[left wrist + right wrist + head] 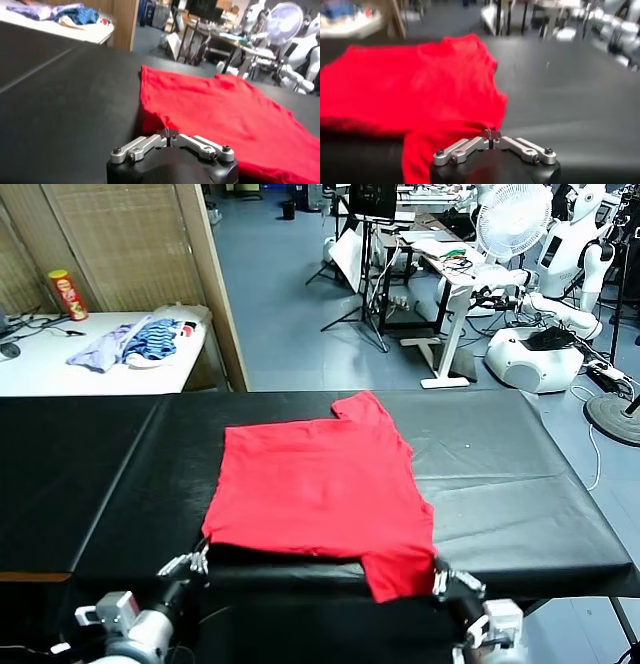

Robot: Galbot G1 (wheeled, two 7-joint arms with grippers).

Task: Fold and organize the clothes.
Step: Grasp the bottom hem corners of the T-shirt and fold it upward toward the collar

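At the near edge of the black-covered table (520, 484), two pincers work at one red T-shirt (320, 484). The left gripper (200, 560) sits at the shirt's near-left corner; its wrist view shows the two fingertips pressed together with a small peak of red cloth pinched between them (168, 133). The right gripper (440, 577) sits at the near-right corner, beside the sleeve that hangs over the table's front edge; its two fingertips are likewise pressed together (491, 136) with red fabric caught at their meeting point.

Count of items: one red T-shirt, spread just beyond both pincers, its near edge lifted off the table by them, its far sleeve pointing away from them; two grippers, one at each near corner; one black table under the shirt. No print or tag shows on the upturned side of the shirt.

Well beyond the left gripper, and farther to its left, one white side table (60, 369) carries one heap of garments (135, 344), in which a lilac piece and a blue-striped piece can be told apart, plus one red and yellow cylindrical can (68, 294) standing upright; its lettering is too small to read. Far beyond the right gripper stand one white fan (512, 220) and white robot bodies (545, 324) among desks. No legible writing appears anywhere.
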